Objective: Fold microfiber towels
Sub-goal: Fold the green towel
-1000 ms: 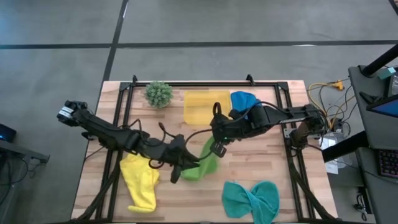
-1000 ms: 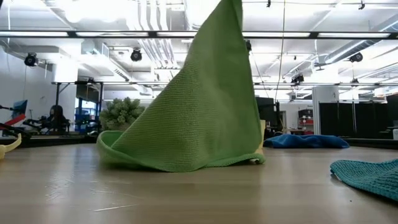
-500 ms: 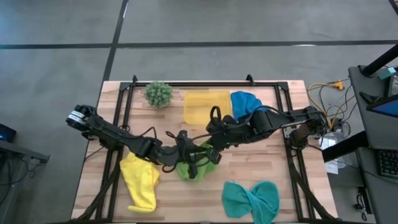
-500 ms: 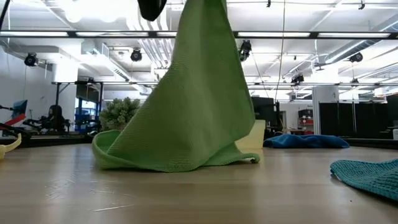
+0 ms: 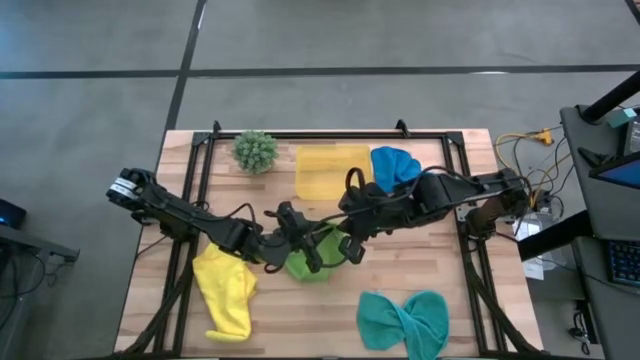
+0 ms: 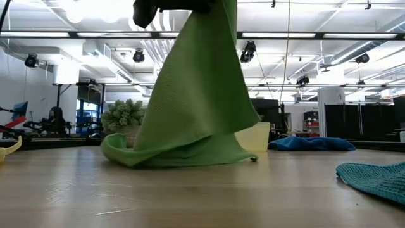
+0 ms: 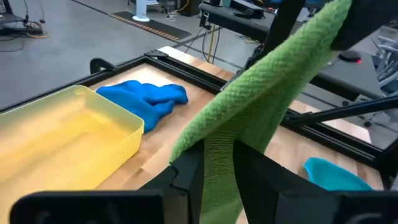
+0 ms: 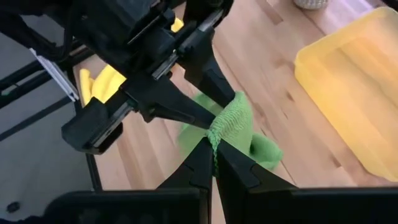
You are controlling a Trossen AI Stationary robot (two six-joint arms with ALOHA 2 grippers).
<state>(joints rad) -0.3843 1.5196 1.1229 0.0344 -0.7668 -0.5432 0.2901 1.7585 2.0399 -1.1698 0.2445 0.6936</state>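
The lime green towel [image 5: 312, 264] hangs from my right gripper at the table's middle, and its lower part lies bunched on the wood [image 6: 171, 155]. My left gripper [image 5: 303, 248] is part open and my right gripper [image 5: 350, 246] shut on its raised part, close together. The yellow towel [image 5: 226, 290] lies crumpled at the near left. The teal towel [image 5: 404, 320] lies at the near right. The bright blue towel [image 5: 392, 166] lies bunched at the far right, beside the tray. My left gripper has the lime green towel between its two part-open fingers, on a hemmed strip of the cloth [image 7: 217, 154], coming from the table's left. From there the cloth runs in a taut band [image 7: 280, 68] to my right gripper. My right gripper pinches a raised edge of the lime green towel [image 8: 217, 132] between its two fingertips, slanting down from the table's right. One layer or several, I cannot tell. The towel hangs below the fingers, with its lower end on the table [image 8: 258, 149].
A rigid yellow tray [image 5: 330, 172] stands at the far middle, with a small spiky green plant [image 5: 256, 150] to its left. A black frame [image 5: 205, 160] runs round the wooden tabletop. Bare wood lies between the yellow and teal towels.
My left gripper has moved toward the table's far side and down, to the towel's raised part beside my right gripper. The towel, earlier spread in a wide slant from my right gripper to the table, now hangs narrower and steeper, its lower part gathered in.
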